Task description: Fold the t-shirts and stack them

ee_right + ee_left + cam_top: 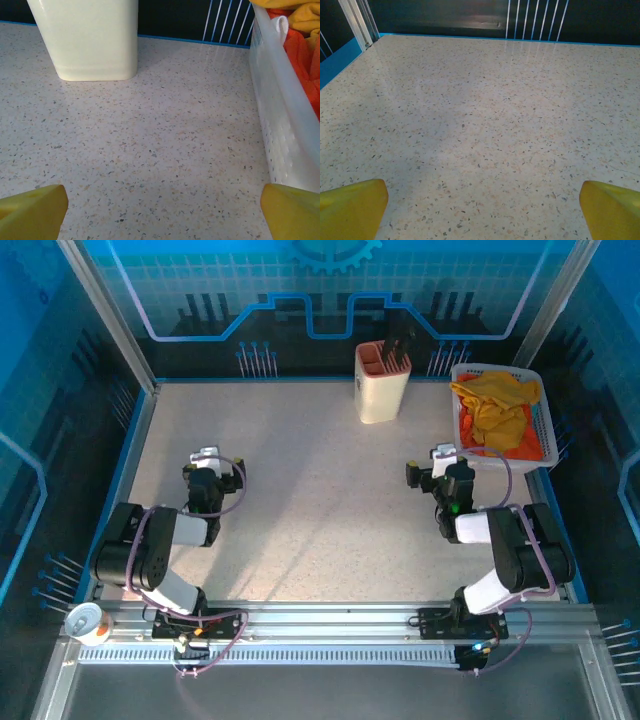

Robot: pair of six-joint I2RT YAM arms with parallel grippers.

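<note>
Top external view: a pale, speckled tabletop (pixel 320 510), stone-like with fine dark and tan flecks, lies inside a blue-lit enclosure. A thin blue edging runs along its left, far and right sides. Metal posts (pixel 105 310) rise at the far corners. The back wall (pixel 250 280) is a translucent blue panel with a fine grid, a stepped line pattern and a gear emblem at the top centre. A ribbed aluminium rail (pixel 330 620) crosses the near edge and carries both arm bases.

At the far right corner stands a white mesh basket (pixel 549 425). Both task garments lie crumpled in it. The mustard-yellow t-shirt (pixel 495 405) is on top and laps over the left rim, with the orange-red t-shirt (pixel 527 447) under and beside it. Just left of the basket, apart from it, a cream holder (pixel 382 390) stands upright with dark utensils (pixel 398 345) sticking out.

The left arm (pixel 160 550) is folded on the left half and the right arm (pixel 510 550) on the right, close to the basket's near corner.

In the left wrist view the left jaws are spread wide, yellow fingertips (pixel 352 210) at the lower corners, bare surface between them with a soft sheen and a faint shadow band. In the right wrist view the right jaws are likewise spread wide and pinch nothing. The holder's base is ahead to the left and the basket wall along the right.
</note>
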